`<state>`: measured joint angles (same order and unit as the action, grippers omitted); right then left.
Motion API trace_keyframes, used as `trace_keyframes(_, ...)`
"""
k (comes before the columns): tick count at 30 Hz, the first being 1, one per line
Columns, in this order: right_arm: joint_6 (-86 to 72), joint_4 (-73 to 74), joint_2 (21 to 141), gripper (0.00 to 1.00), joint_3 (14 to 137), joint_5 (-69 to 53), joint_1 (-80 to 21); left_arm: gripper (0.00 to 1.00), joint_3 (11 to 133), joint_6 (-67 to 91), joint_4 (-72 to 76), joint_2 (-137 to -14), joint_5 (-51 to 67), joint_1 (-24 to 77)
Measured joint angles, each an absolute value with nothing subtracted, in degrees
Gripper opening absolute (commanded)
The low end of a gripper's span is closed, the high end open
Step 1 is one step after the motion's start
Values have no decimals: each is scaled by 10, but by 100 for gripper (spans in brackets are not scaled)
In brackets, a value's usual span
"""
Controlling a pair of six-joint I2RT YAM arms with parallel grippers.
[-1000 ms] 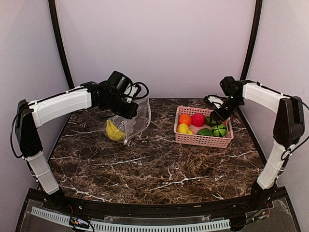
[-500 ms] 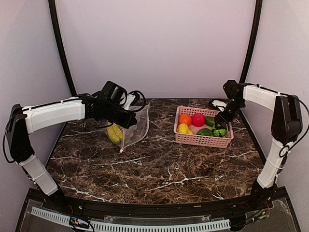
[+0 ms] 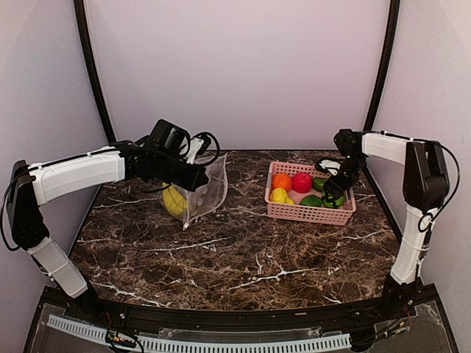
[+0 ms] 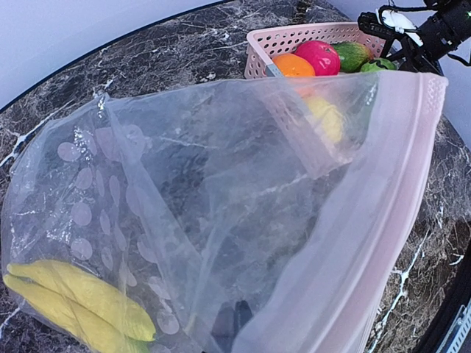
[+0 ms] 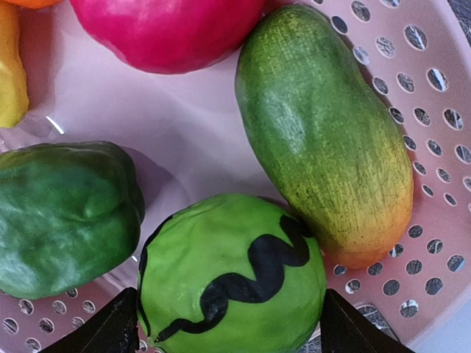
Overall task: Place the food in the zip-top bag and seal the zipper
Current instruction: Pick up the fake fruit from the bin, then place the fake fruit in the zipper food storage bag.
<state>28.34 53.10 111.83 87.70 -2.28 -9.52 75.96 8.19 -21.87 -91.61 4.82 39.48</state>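
So: left claw [image 3: 196,176] pinched shut on the clear dotted zip-top bag [image 3: 215,190], yellow toy banana [image 4: 73,298] inside, below it. Right claw [image 5: 229,334] wide, straddling the light-green round toy with black zigzag [image 5: 228,272] in the pink slotted basket [image 3: 309,214]. Risk: slick and round, it may squirt out if the jaws close off-centre.

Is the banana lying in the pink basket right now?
No, the banana lies inside the clear zip-top bag, down at its bottom corner.
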Motion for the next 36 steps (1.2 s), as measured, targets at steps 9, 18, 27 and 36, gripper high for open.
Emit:
trace_keyframes(9, 268, 561, 1119, 61, 902, -23, -95, 1, 760, 82, -219, -916, 46, 395)
trace_keyframes(18, 259, 592, 1050, 58, 920, -77, -99, 1, 760, 93, -205, -922, 47, 395)
trace_keyframes(27, 252, 585, 942, 57, 932, -250, -187, 1, 761, 167, -163, -970, 66, 395)
trace_keyframes(36, 157, 486, 923, 54, 942, -490, -251, 1, 825, 267, -145, -1027, 87, 397)
